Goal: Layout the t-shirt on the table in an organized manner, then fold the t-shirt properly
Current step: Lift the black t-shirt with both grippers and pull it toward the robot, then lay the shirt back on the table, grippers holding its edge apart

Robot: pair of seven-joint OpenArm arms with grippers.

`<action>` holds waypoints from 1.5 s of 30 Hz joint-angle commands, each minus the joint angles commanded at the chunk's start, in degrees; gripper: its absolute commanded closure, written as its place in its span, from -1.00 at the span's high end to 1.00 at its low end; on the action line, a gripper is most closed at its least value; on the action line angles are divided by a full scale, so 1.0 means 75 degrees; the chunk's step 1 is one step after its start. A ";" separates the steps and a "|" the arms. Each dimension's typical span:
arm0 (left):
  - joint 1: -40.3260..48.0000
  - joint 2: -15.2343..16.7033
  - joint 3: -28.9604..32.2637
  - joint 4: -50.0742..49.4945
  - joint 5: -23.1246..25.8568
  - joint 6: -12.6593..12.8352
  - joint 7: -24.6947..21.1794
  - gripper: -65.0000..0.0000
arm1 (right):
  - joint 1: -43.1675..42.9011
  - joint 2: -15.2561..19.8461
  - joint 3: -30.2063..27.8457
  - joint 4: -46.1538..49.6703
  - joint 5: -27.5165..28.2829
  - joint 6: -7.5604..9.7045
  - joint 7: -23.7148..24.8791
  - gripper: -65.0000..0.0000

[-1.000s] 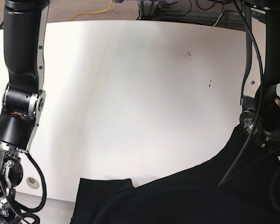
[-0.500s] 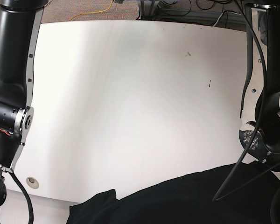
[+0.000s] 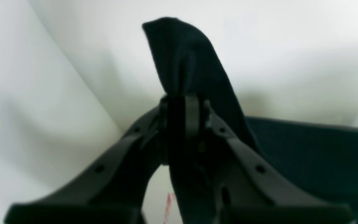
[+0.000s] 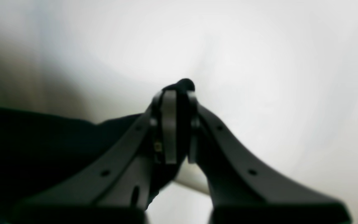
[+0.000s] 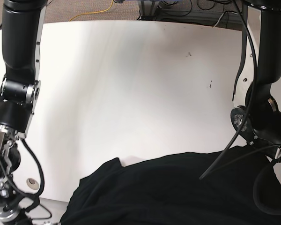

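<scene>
My left fingers are pressed together on a fold of the shirt, and a tongue of black cloth stands up past their tips in the left wrist view. The rest of that cloth trails off low to one side over the white desk. A bit of red marking shows on the desk surface beneath my left fingers, though it is blurred.

My right fingers are also pinched shut on the shirt, with only a small nub of black cloth poking out above their tips. From there the cloth spreads away as a dark sheet to one side in the right wrist view.

In the base view the shirt lies bunched along the near edge of the desk, a wide black mass with a raised corner at its end on my right arm's side and its other end running under my left arm. Neither set of fingers can be seen in this view. The far part of the desk shows a few small dark specks, and a round metal hole sits near my right arm
</scene>
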 joint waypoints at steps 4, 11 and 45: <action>0.0668 -0.0082 0.0000 0.0246 0.0000 0.0000 0.0012 -0.86 | -0.1172 -0.0012 0.0563 0.0469 -0.0047 0.0000 0.0000 -1.00; 0.2297 -0.0305 -0.0141 0.0809 0.0000 -0.0457 0.0211 -0.86 | -0.3434 -0.0047 0.1313 0.1137 0.0012 0.0023 -0.0012 -1.00; 1.0210 -0.0363 -0.1829 0.1946 0.0000 -0.0662 0.0674 -0.87 | -0.9729 -0.1676 0.2110 0.3141 -0.0059 -0.0035 -0.0504 -1.00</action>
